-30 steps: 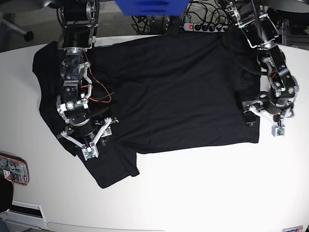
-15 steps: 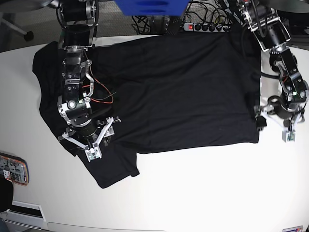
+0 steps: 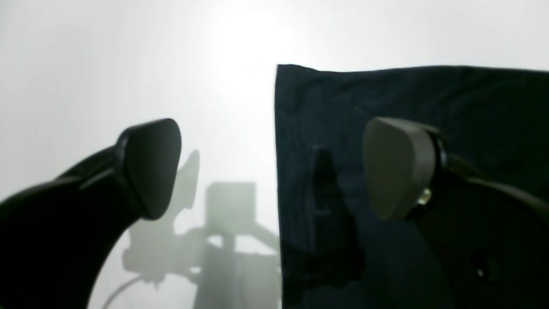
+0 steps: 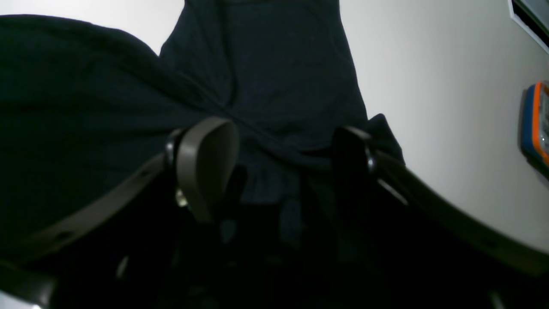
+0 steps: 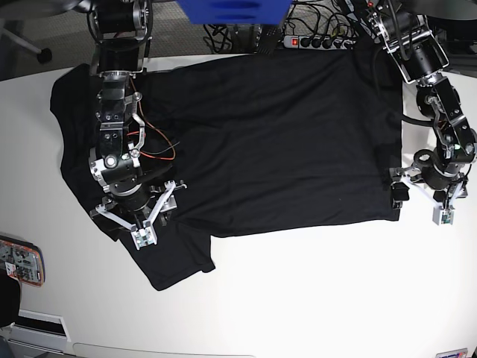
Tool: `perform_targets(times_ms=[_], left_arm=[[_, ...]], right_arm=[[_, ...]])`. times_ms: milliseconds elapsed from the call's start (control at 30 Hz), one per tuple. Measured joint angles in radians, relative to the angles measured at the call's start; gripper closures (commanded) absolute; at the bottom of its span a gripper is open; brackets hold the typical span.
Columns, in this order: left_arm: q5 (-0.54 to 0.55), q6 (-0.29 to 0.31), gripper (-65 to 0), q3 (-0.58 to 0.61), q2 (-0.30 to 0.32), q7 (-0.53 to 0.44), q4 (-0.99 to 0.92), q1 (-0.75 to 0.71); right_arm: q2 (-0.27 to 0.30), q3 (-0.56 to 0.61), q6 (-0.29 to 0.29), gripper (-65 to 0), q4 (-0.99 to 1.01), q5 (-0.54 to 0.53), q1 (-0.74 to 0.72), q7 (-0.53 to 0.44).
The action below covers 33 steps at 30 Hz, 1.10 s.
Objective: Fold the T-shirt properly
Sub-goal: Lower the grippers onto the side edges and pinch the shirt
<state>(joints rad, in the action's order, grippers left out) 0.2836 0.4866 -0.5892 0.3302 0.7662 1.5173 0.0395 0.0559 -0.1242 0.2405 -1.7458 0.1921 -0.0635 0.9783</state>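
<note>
Fingers (image 3: 146, 167) of both arms spread wide over the T-shirt (image 5: 276, 142).

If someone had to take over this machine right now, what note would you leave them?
Left claw: open, empty, straddling the T-shirt's hem corner; one finger over cloth, the other over bare table.
Right claw: open, well above the bunched cloth near the sleeve, gripping nothing as far as I can tell.
T-shirt: spread flat across the table, sleeve end rumpled.
Done: shirt laid out.
Left: grip both ends and make every fold; none made yet.
</note>
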Motion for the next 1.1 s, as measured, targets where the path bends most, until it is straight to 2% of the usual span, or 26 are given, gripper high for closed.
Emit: perform_targets(times_ms=[133, 267, 367, 633, 733, 800, 967, 1100], left_arm=[[-0.007, 0.009, -65.0, 0.002, 0.018, 0.002, -0.084, 0.035], [0.001, 0.008, -65.0, 0.011, 0.107, -0.005, -0.227, 0.094], [-0.005, 0.006, -65.0, 0.035, 0.156, -0.003, -0.257, 0.114], [0.022, 0.016, -65.0, 0.048, 0.158, -0.002, -0.259, 0.157], [0.076, 0.092, -65.0, 0.048, 0.163, 0.068, -0.260, 0.151], [0.103, 0.095, -65.0, 0.048, 0.158, 0.069, -0.260, 0.154], [0.088, 0.098, -65.0, 0.050, 0.165, 0.069, -0.320, 0.219], [0.087, 0.097, -65.0, 0.050, 0.171, 0.076, -0.324, 0.215]], right_arm=[[0.000, 0.000, 0.000, -37.3, 0.000, 0.000, 0.000, 0.000], [0.000, 0.000, -0.001, -37.3, -0.001, 0.000, 0.023, -0.013], [0.000, 0.000, 0.003, -37.3, 0.000, 0.000, 0.056, -0.002], [0.000, 0.000, 0.003, -37.3, 0.000, 0.000, 0.047, -0.013], [0.000, 0.000, 0.003, -37.3, 0.000, 0.000, 0.047, -0.013], [0.000, 0.000, 0.003, -37.3, 0.000, 0.000, 0.046, -0.014], [0.000, 0.000, 0.003, -37.3, 0.000, 0.000, 0.047, -0.013], [0.000, 0.000, 0.003, -37.3, -0.002, 0.000, 0.048, -0.013]])
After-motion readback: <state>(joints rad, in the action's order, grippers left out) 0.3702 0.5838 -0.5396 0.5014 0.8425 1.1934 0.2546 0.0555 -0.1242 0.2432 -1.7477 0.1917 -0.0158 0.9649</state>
